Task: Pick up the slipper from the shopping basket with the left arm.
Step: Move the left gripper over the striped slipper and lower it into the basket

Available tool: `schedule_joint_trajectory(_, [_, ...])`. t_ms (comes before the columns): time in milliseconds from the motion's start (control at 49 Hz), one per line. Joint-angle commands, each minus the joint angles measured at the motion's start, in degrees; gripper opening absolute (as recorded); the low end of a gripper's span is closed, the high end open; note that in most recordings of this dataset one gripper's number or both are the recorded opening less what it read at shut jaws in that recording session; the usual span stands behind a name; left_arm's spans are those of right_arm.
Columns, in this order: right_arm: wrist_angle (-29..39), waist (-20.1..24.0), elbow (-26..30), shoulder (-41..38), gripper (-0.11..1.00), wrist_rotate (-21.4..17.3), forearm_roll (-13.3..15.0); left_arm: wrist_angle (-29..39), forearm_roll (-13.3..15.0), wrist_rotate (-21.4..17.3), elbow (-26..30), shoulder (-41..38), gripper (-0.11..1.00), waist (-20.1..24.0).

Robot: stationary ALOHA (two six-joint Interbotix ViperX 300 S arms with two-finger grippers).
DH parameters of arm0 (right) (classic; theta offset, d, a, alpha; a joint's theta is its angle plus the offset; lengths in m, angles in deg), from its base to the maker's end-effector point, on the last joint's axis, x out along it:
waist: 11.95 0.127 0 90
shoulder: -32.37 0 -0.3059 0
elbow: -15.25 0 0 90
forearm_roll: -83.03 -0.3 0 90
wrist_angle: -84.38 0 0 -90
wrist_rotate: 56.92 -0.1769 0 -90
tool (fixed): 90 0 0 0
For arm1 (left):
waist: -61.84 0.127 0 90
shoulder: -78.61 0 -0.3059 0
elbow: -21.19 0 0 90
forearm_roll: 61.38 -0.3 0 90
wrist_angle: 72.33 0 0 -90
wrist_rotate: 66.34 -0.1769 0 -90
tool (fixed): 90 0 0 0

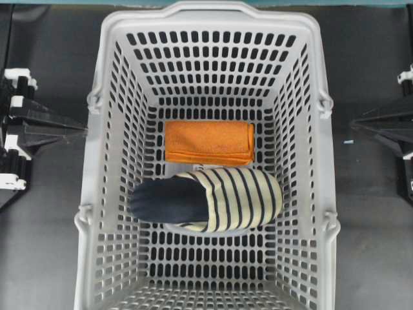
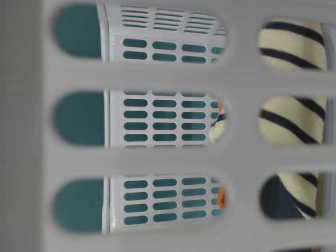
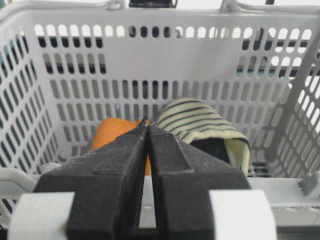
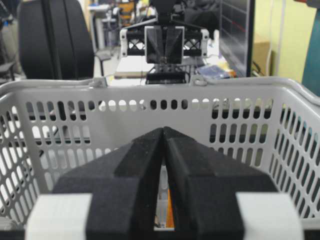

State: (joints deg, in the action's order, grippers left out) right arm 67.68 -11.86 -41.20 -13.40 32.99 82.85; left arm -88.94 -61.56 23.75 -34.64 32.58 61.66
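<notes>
On the shopping basket (image 1: 110,161) floor your slipper (image 1: 213,200) touches the orange cloth (image 1: 208,142); left gripper (image 3: 146,131) and right gripper (image 4: 163,134) sit closed outside.

The shopping basket (image 1: 113,97) is open at the top; entry from above is unobstructed. Its slotted walls rise on all four sides and block any sideways approach to the contents. The slipper (image 1: 213,199) lies across the basket floor, heel opening toward the overhead view's left. A folded orange cloth (image 1: 208,142) lies just beside it, on its far side, possibly touching. Bare floor lies on the slipper's near side.

The left gripper (image 1: 80,129) sits outside the left wall, jaws closed, with the rim between it and the slipper. The right gripper (image 1: 355,124) sits outside the right wall, likewise closed.
</notes>
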Motion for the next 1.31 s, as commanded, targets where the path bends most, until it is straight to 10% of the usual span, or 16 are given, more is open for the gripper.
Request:
schedule_joint_trajectory(0, [-0.4,-0.2,1.2,-0.1,0.0,-0.4,-0.1,3.3,-2.5,1.0,5.3,0.9,0.06,-0.6])
schedule_joint_trajectory(327, [6.5,-0.2,1.5,5.2,0.0,-0.8,-1.2,30.1,-2.5,1.2,24.5,-8.2,0.0,-1.8])
schedule_joint_trajectory(1287, [17.1,0.4,1.9,8.9,0.0,-2.5,-1.1,75.1,-2.5,6.6,75.4,-60.1,0.04,-9.2])
